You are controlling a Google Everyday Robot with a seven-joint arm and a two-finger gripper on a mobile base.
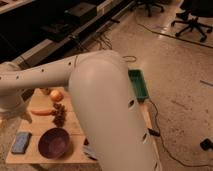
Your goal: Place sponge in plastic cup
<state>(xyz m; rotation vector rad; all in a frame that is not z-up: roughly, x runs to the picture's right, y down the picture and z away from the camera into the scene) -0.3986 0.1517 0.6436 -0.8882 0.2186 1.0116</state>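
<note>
Much of the wooden table (75, 129) is covered by the white arm (110, 115). The gripper is shown at the left edge, partly open and empty. The sponge (21, 142) is seen lying flat at the table's near-left corner, just beside the purple bowl (54, 142). No plastic cup can be made out. If it is masked by the arm, the reach could be misjudged and the bowl knocked.

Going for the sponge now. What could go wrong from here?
1. No plastic cup shows; the arm hides much of the table, though the tool is in view.
2. The sponge lies near the table's corner; a nudge might push it off.
3. The purple bowl sits close beside it and could get bumped.
</note>
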